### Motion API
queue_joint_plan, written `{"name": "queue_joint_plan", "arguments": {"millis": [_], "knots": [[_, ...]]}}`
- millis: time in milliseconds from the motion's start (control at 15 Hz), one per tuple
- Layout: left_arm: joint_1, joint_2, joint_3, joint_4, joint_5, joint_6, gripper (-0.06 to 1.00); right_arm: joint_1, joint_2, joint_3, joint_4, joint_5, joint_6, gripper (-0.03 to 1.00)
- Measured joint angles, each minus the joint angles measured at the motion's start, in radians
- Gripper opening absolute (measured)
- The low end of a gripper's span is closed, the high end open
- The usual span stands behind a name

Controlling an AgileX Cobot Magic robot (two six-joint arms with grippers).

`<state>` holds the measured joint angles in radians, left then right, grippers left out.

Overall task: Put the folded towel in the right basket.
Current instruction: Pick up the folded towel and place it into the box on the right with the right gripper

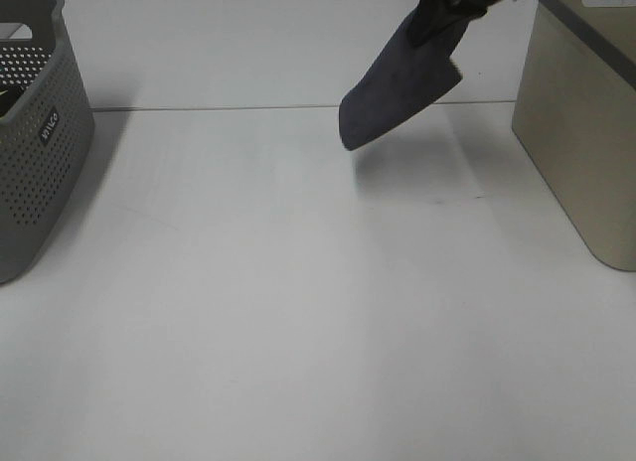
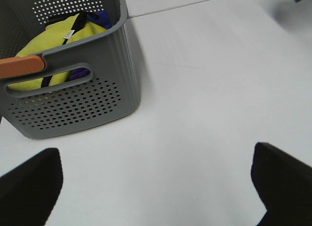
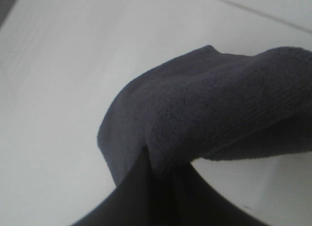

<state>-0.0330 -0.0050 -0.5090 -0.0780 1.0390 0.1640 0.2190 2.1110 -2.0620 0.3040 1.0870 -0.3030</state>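
Note:
The folded towel [image 1: 397, 88], dark charcoal-grey terry, hangs in the air above the far part of the table, held at its top corner by my right gripper [image 1: 447, 14], which is shut on it. In the right wrist view the towel [image 3: 214, 114] bulges out from between the dark fingers [image 3: 136, 197]. The right basket [image 1: 581, 123], beige with a dark rim, stands at the right edge, to the right of the hanging towel. My left gripper [image 2: 156, 187] is open and empty, its dark fingertips [image 2: 29, 187] high over the table beside the grey basket.
A grey perforated basket [image 1: 35, 153] with a small label stands at the left edge. The left wrist view shows it [image 2: 73, 99] holding a yellow cloth [image 2: 53, 46] and a blue item. The white table [image 1: 298, 312] lies between the baskets.

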Motion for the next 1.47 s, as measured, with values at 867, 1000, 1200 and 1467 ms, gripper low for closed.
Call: {"name": "queue_joint_plan", "arguments": {"millis": [867, 1000, 1200, 1467], "knots": [[0.000, 0.000, 0.000, 0.000, 0.000, 0.000, 0.99, -0.555, -0.184, 0.000, -0.025, 0.002, 0.149, 0.04], [0.000, 0.000, 0.000, 0.000, 0.000, 0.000, 0.99, -0.556, -0.125, 0.000, -0.014, 0.033, 0.172, 0.04], [0.000, 0.000, 0.000, 0.000, 0.000, 0.000, 0.99, -0.556, -0.046, 0.000, -0.014, 0.083, 0.214, 0.24], [0.000, 0.000, 0.000, 0.000, 0.000, 0.000, 0.99, -0.551, -0.049, 0.002, -0.010, 0.101, 0.217, 0.70]]}}
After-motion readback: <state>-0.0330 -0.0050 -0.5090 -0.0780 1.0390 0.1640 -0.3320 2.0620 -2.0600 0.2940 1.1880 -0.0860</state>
